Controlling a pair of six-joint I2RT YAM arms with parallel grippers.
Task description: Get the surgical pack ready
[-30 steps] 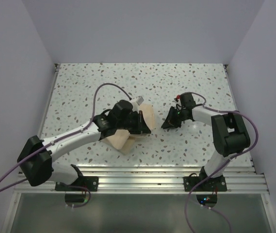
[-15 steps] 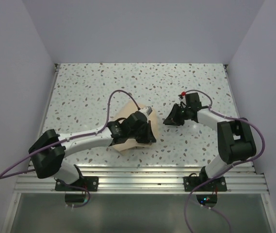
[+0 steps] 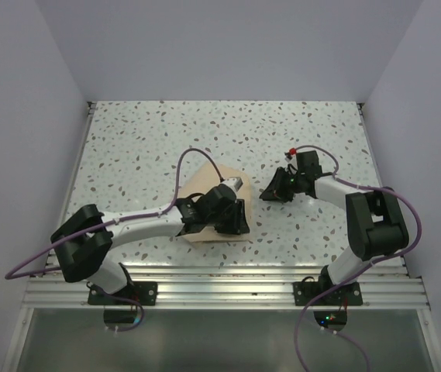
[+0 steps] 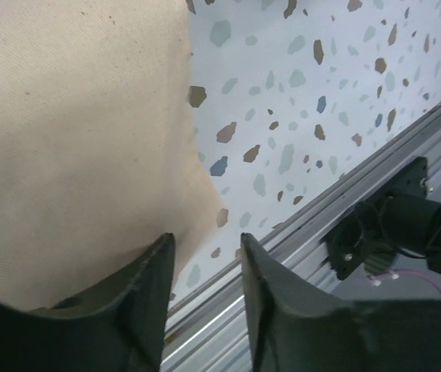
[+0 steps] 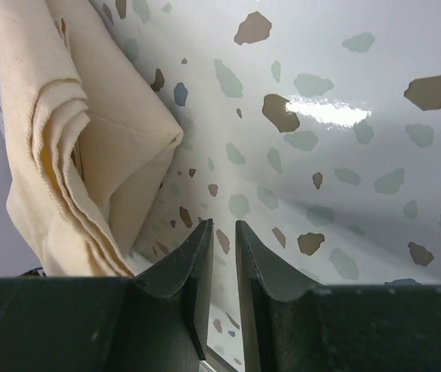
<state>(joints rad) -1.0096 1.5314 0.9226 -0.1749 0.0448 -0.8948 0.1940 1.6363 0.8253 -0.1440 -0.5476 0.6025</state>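
One folded tan pack [image 5: 111,147], layered edges

White links [image 3: 135,223], black joints [image 3: 80,252], purple cables [image 3: 197,153], perhaps a red connector [image 3: 291,149].

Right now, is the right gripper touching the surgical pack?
Apart. Right wrist view shows bare speckled table between the right gripper and the surgical pack.

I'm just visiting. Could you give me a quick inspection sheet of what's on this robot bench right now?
Surface: speckled table, glossy.
Job's things: surgical pack, a folded tan bundle, lying under the left gripper.
Clutter: nothing seen.
Grippers: left gripper open over the pack's edge, empty; right gripper narrowly open beside the pack, empty.
Cables: purple cables loop off both arms.
Surroundings: pale walls; metal rail at the near edge.
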